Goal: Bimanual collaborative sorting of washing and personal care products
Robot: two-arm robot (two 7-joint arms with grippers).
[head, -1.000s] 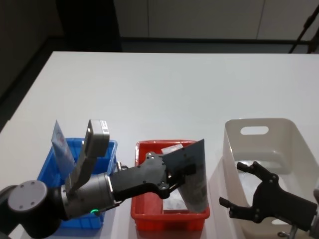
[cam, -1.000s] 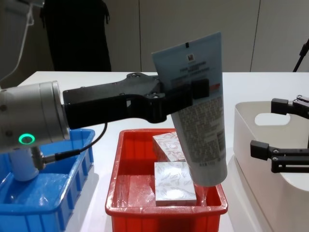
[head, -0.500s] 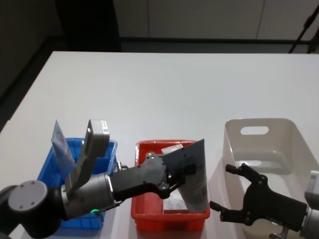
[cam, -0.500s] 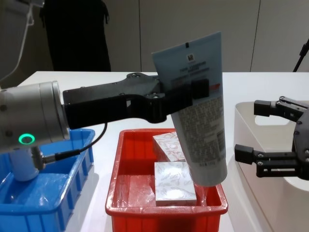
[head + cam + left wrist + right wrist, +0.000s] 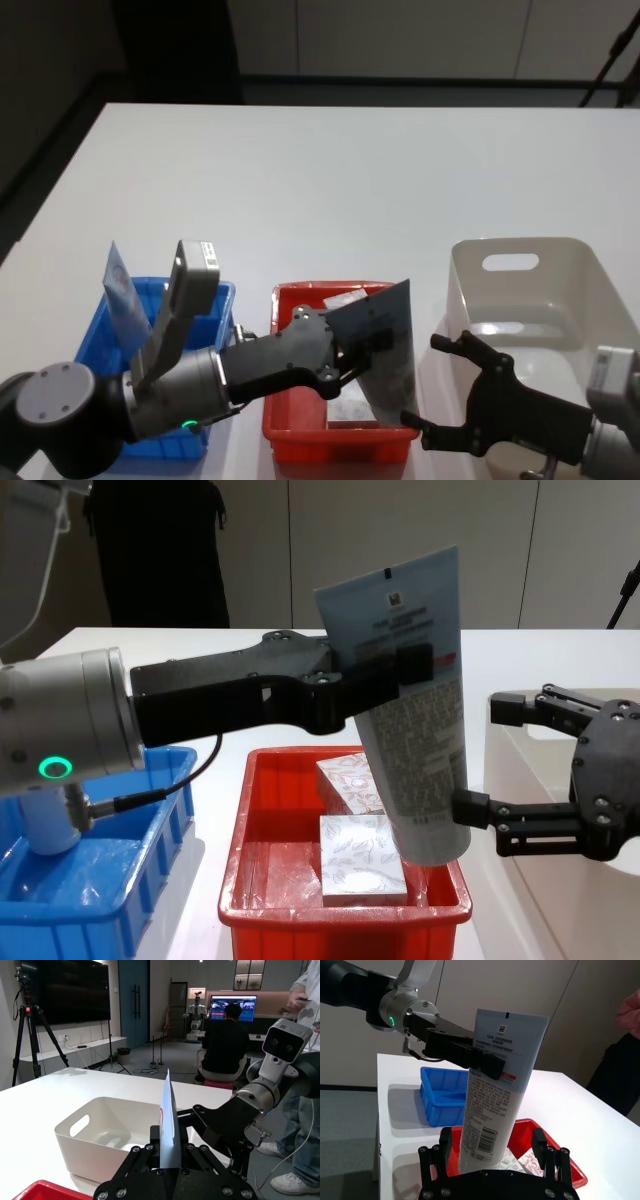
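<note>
Handover seemingly half done: at chest-view centre, fingers of the left gripper (image 5: 400,675) clench the pale blue plastic squeeze tube (image 5: 420,750) above the red plastic crate (image 5: 240,880) (two leaf-patterned white boxes (image 5: 362,865) inside), while the right gripper (image 5: 483,758) waits, fingers spread, at its base.

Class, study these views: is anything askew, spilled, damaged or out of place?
Nothing spilled or damaged. The tube is askew: the left gripper holds it cap-down and tilted above the red crate, the open right gripper beside it.
</note>
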